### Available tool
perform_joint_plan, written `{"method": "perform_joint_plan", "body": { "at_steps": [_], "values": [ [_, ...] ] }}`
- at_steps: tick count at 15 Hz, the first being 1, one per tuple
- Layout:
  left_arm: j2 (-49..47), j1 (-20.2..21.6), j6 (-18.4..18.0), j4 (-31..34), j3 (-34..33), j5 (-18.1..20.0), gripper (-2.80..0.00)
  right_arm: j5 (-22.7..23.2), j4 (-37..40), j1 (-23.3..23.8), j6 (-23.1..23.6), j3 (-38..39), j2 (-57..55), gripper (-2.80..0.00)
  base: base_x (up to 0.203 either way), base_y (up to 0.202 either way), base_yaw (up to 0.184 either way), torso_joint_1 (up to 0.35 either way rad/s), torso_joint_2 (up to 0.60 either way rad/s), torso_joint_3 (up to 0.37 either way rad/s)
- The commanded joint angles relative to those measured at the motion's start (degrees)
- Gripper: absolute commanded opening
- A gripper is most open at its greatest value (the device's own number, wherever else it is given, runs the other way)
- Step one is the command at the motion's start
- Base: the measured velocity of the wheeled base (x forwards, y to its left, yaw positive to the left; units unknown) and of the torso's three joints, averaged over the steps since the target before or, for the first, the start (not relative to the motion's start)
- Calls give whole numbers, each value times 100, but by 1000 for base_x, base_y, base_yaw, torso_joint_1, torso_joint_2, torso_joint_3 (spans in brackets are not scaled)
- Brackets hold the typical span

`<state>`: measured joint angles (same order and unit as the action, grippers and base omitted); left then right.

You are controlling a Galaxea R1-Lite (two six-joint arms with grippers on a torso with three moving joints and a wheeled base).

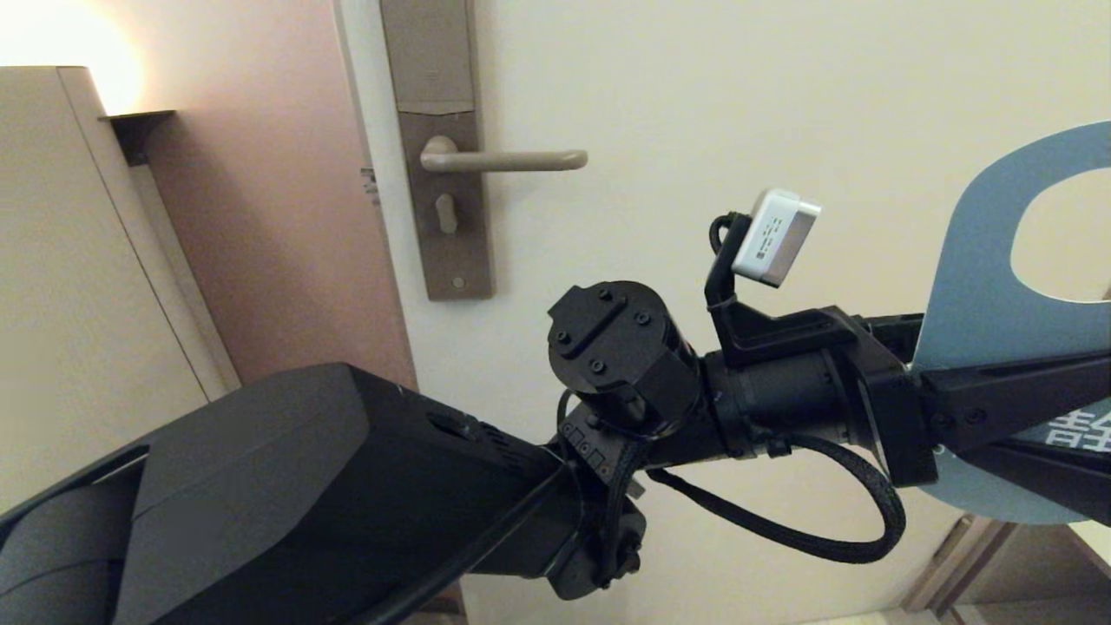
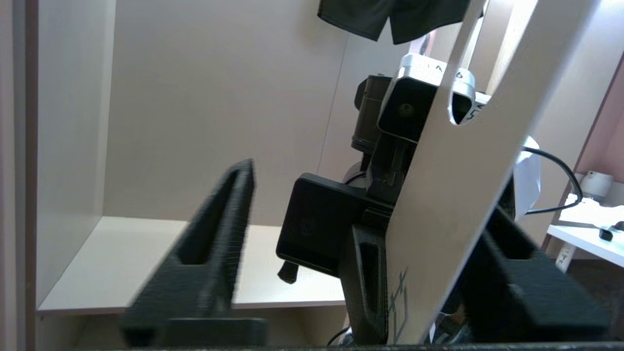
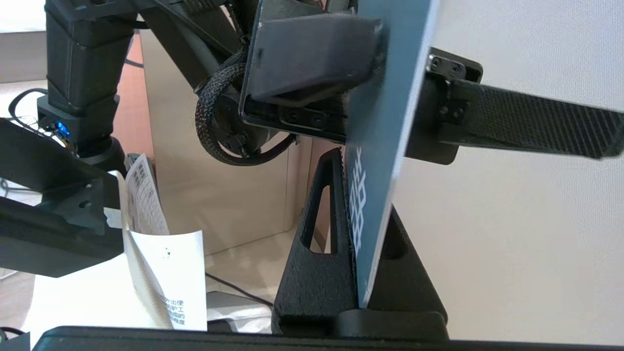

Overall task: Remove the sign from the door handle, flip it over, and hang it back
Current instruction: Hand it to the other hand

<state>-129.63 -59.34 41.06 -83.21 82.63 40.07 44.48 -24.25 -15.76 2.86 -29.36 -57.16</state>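
Your sign (image 1: 981, 286) is off the handle (image 1: 508, 160) and sits at the right edge of the head view, well apart from the lever and lower than it. The lever is bare, running level from the backplate (image 1: 443, 174) with its rounded free end pointing toward the sign's side.

The right gripper (image 3: 363, 273) pinches the sign's lower edge between pressed-together fingers; the right wrist view shows the blue face on one side of that pinch. The left gripper (image 2: 351, 253) reaches in from the left, and its jaws stand spread on either side of the card, with a clear gap at one finger (image 2: 214, 243) in the left wrist view. So judge the card as carried by the right arm alone, the left having let go or being about to.

What the next move turns on: the oval hole is at the sign's upper end, and the sign's long axis stands roughly upright. The handle lies up and to the left of the holding hand. You'll need to carry the hole past the lever's free end and slide it on along the lever's length. The right arm holds the card, so it makes that move; get the left arm out of the path first.
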Motion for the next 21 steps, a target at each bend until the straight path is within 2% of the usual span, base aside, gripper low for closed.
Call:
{"method": "perform_joint_plan", "body": {
  "at_steps": [1, 6, 9, 21],
  "values": [
    [0, 10, 25, -55, -53, 43, 0, 8, -19, -6, 4, 1, 3, -280, 0, 0, 0, 0, 0, 0],
    [52, 42, 16, -184, -254, 64, 0, 8, -19, 3, 4, 18, 3, -280, 0, 0, 0, 0, 0, 0],
    [126, 107, 16, -378, -544, 88, 0, 8, -19, 3, 4, 24, 19, -280, 0, 0, 0, 0, 0, 0],
    [1071, 528, -45, -441, -1722, 149, 0, -18, -19, 7, 4, 142, 21, -280, 0, 0, 0, 0, 0, 0]
  ]
}}
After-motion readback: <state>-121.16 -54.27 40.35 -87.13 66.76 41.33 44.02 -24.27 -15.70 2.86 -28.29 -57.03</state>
